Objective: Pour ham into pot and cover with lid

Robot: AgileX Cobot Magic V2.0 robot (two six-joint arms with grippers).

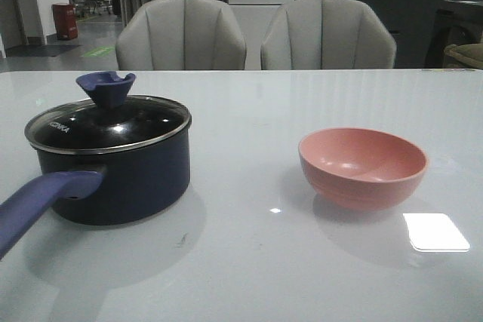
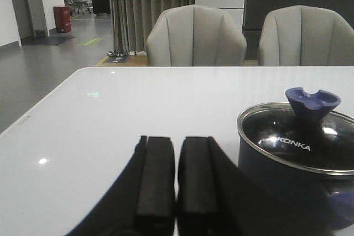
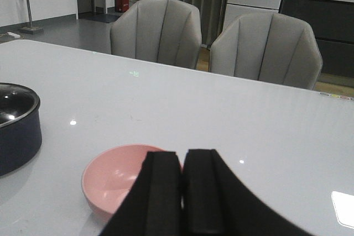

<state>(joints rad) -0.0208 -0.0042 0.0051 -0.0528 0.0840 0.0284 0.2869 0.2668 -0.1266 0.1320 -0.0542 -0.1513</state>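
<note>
The dark navy pot [image 1: 128, 182] stands on the left of the white table, its purple-blue handle [image 1: 38, 205] pointing toward the front left. The glass lid [image 1: 106, 127] with its blue-purple knob [image 1: 106, 88] sits on the pot. An empty-looking pink bowl [image 1: 362, 165] stands to the right; no ham shows in any view. My left gripper [image 2: 177, 139] is shut and empty, a little way from the pot [image 2: 276, 178] and lid [image 2: 298, 143]. My right gripper [image 3: 183, 156] is shut and empty, just above the near side of the bowl [image 3: 113, 181]. Neither gripper appears in the front view.
Two grey chairs [image 1: 181, 35] [image 1: 328, 34] stand behind the table's far edge. A bright window reflection [image 1: 435, 231] lies on the tabletop at the front right. The pot's edge [image 3: 16, 131] shows in the right wrist view.
</note>
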